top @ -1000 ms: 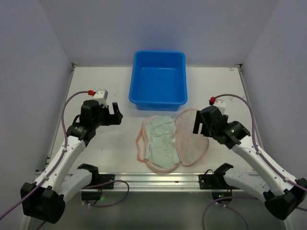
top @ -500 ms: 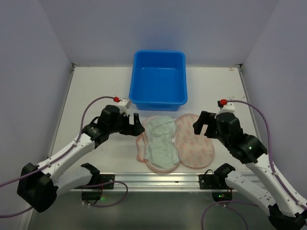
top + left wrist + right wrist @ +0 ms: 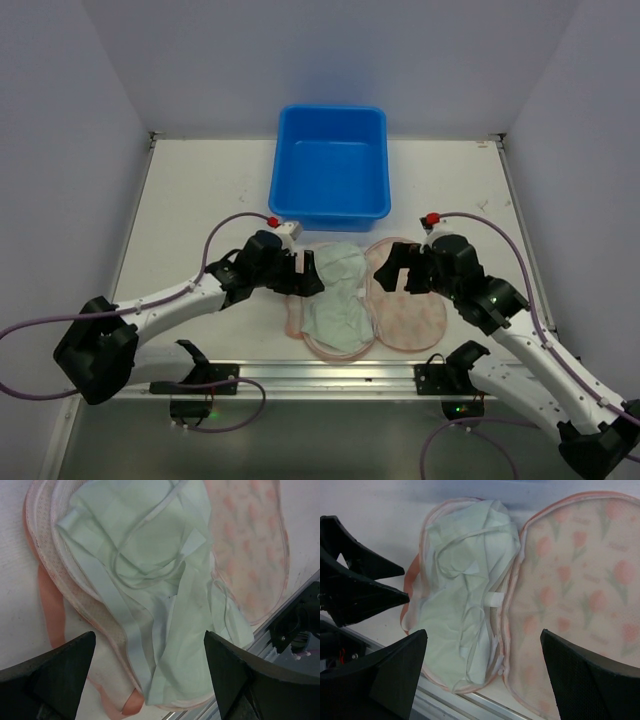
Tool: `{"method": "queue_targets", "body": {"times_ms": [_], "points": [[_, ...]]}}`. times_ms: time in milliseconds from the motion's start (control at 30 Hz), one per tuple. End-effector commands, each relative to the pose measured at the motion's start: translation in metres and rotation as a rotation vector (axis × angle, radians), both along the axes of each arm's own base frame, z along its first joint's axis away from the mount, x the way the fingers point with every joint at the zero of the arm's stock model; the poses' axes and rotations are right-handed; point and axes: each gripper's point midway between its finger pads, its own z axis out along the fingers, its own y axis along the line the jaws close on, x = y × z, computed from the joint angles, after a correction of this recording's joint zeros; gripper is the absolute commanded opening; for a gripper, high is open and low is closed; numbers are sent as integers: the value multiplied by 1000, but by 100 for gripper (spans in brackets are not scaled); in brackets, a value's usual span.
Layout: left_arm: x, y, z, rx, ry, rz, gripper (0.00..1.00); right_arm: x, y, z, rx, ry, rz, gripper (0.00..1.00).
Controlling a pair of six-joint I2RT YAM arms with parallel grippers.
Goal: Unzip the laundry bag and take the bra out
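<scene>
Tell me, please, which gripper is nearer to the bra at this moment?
Left. The left gripper hangs open at the left edge of the bra; the right gripper hangs open just beyond its right side, above the opened flap of the laundry bag.

Cream peanut-shaped fabric laundry bag [image 3: 410, 322], top external view: upper left rim is under the left gripper [image 3: 300, 278]; upper part of the printed flap is under the right gripper [image 3: 402, 270].
Laundry bag, left wrist view: cut off by the top edge.
Laundry bag, right wrist view: printed flap cut off by the right edge.
Pale mint-white fabric bra [image 3: 335, 300]: crumpled; cups cannot be told apart.
Zipper slider: too small to locate.
</scene>
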Motion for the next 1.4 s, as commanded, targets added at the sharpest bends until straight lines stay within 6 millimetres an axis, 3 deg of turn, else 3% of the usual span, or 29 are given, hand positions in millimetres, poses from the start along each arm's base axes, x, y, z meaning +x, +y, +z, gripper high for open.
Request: {"method": "queue_targets", "body": {"times_ms": [0,467,800,1100,1367], "points": [[12,-19,6,-61,-22,10,93,2,9,10,39,-46,49,97],[19,-27,-29,-12,19,3,89,-1,3,0,22,-47,36,98],[16,-32,-36,-15,26,-17,83,-2,1,-3,17,-44,32,98],[14,-35,-29,-36,14,-23,81,-3,0,-4,14,-45,30,98],[10,-34,-42,-19,56,-16,79,-4,-1,-6,13,-43,28,98]]}}
